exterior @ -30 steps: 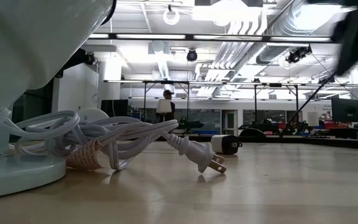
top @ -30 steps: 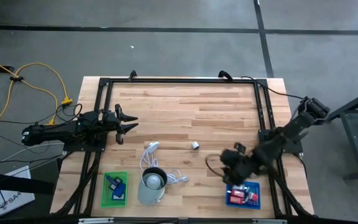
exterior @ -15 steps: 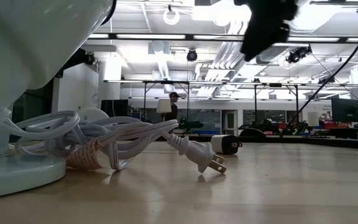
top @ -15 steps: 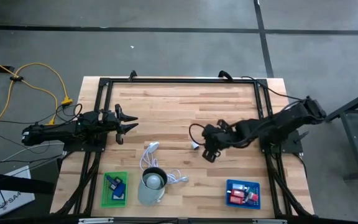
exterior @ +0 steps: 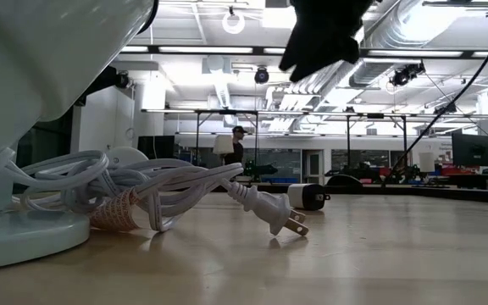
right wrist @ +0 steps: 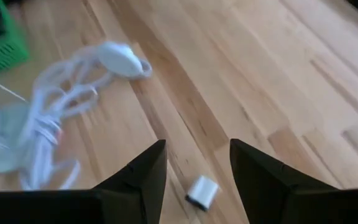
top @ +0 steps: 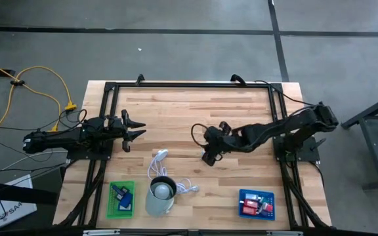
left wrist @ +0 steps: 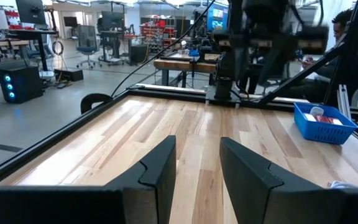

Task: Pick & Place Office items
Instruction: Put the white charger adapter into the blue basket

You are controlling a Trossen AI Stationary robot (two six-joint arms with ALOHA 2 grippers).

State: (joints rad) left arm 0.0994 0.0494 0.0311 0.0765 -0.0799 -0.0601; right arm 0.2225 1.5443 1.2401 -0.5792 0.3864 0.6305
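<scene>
My left pincer (top: 138, 132) waits over the worktop (top: 195, 111) well left of the cup (top: 161, 195), fingers apart and holding nothing. A green tray (top: 121, 198) just left of the cup holds blue pieces (top: 121, 195). The white cable (top: 159, 162) lies against the cup. My right pincer (top: 210, 157) hangs up and right of the cup, fingers apart, empty, with a small white piece (right wrist: 202, 190) on the wood between them, untouched. Far right of the cup, a blue tray (top: 256, 204) holds red pieces (top: 250, 207).

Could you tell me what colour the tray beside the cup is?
Green tray; the high view shows it best.
</scene>
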